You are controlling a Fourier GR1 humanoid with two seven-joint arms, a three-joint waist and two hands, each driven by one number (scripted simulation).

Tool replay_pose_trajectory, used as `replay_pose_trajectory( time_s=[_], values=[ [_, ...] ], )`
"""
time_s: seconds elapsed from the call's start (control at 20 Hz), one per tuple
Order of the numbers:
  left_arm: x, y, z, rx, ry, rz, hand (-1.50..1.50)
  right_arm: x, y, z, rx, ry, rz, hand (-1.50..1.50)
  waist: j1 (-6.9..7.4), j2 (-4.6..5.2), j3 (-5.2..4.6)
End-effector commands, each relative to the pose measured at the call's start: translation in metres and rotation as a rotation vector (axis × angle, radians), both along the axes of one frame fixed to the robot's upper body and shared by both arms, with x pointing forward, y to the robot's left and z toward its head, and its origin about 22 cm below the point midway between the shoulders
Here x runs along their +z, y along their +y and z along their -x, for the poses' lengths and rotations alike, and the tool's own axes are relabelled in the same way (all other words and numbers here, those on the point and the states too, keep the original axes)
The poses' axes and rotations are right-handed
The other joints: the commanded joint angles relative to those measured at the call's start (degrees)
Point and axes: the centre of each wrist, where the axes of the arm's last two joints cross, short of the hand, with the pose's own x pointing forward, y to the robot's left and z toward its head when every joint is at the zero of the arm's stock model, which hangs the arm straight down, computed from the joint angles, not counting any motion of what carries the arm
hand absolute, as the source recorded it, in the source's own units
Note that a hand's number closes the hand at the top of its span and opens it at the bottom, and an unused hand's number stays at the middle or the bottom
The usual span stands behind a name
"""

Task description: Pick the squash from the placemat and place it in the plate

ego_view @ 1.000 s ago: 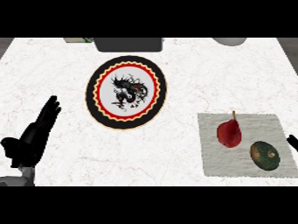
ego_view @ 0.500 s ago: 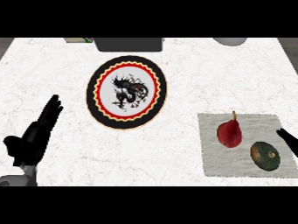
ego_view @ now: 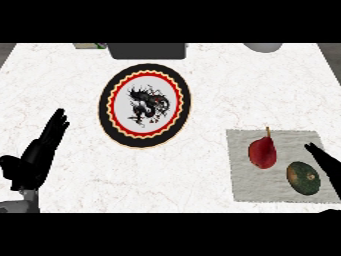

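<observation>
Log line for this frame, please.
phase: approach | right hand open beside squash on placemat | left hand resting | plate holds nothing

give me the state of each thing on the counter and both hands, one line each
dark green round squash: lying on the placemat, not held
red pear-shaped fruit: lying on the placemat, stem pointing away from the robot
grey cloth placemat: flat on the counter, right of the plate
round plate with black and red rim: nothing on it
right hand: open, beside the squash
left hand: open, resting, fingers up
</observation>
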Motion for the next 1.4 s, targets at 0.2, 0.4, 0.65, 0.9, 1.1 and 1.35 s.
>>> replay_pose_trajectory(
  time_s=[0.2, 0.4, 0.65, 0.9, 1.1, 1.35],
  values=[
    [0.000, 0.014, -0.015, 0.007, 0.009, 0.000, 0.00, -0.016, 0.010, -0.029, -0.029, 0.017, 0.025, -1.50, -0.06, 0.03, -0.01],
    [-0.005, -0.004, 0.006, 0.001, 0.006, -0.002, 0.00, -0.056, -0.003, -0.028, 0.112, 0.072, 0.010, 1.50, 0.62, 0.08, 0.06],
    [0.009, -0.005, -0.003, 0.009, -0.002, 0.002, 0.00, -0.032, -0.016, -0.039, 0.120, 0.011, -0.026, 1.50, 0.15, -0.01, 0.01],
    [0.025, 0.002, -0.005, -0.013, -0.011, 0.001, 0.00, -0.048, 0.014, -0.037, 0.141, -0.090, 0.001, 1.50, 0.26, -0.06, 0.04],
    [-0.002, -0.009, 0.001, 0.025, 0.015, 0.011, 0.00, -0.037, 0.046, 0.004, -0.076, -0.170, 0.043, 1.50, -2.13, -0.64, -0.16],
    [-0.006, 0.006, 0.006, 0.073, 0.017, -0.005, 0.00, -0.053, 0.089, 0.031, -0.449, -0.131, 0.046, 1.50, -4.40, -1.13, -0.44]
  ],
)
